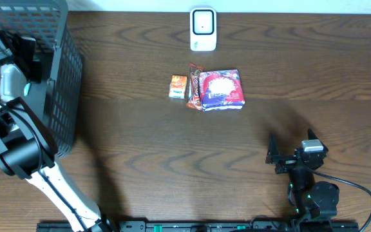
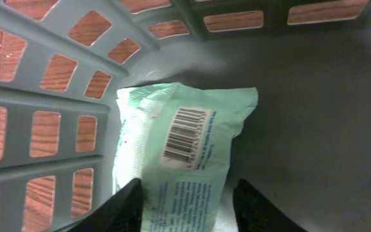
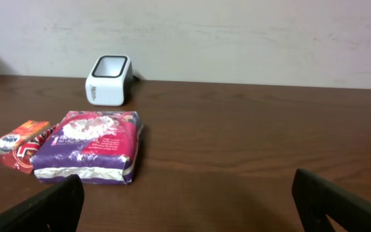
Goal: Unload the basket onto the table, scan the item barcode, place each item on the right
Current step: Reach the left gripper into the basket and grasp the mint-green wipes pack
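Left gripper (image 2: 189,183) fingers straddle one green packet (image 2: 185,129), barcode up, by the wall of one grey basket (image 1: 66,77) at bench (image 1: 140,167) far-left corner; squeezing or loose, cannot tell; packet's near end cut off. Right gripper (image 3: 187,180) spread wide, holding nothing, near front edge, bare wood around. Mid-bench, three items side by side: purple pack (image 1: 222,89), red bar (image 1: 194,87), orange box (image 1: 178,86); one scanner (image 1: 203,29) at far edge
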Robot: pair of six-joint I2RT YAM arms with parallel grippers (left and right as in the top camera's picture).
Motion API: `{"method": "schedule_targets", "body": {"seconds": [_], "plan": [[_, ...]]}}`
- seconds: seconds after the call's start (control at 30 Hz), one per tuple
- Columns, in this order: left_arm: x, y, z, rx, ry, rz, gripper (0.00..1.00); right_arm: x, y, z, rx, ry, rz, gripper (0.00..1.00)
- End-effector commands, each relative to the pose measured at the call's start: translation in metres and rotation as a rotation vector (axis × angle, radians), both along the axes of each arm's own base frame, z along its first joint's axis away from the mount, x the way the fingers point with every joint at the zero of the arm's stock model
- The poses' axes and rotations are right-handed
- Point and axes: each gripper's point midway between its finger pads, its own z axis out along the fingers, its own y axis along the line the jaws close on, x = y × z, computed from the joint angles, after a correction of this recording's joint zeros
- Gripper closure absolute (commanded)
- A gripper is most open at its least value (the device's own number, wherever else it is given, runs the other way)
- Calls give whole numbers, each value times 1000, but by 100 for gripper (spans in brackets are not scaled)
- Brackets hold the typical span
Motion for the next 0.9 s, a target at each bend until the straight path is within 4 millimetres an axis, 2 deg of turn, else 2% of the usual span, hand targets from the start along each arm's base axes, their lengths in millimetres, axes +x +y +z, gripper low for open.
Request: {"method": "schedule_targets", "body": {"seconds": [0.0,0.17,0.3,0.7,0.87], "plan": [[-7,-3,-35,-42,62,-5,50,0,-3,-1,-12,0,-16,1],[-10,1,-39,-24,78,10,49,0,-3,-1,-12,0,-16,1],[-12,14,-29,48,82,53,49,0,-3,-1,-12,0,-16,1],[-11,22,-12,92,55,83,52,0,-3,-1,-12,0,-16,1],[-8,23,3,105,27,84,51,0,-3,-1,-12,0,-16,1]]}}
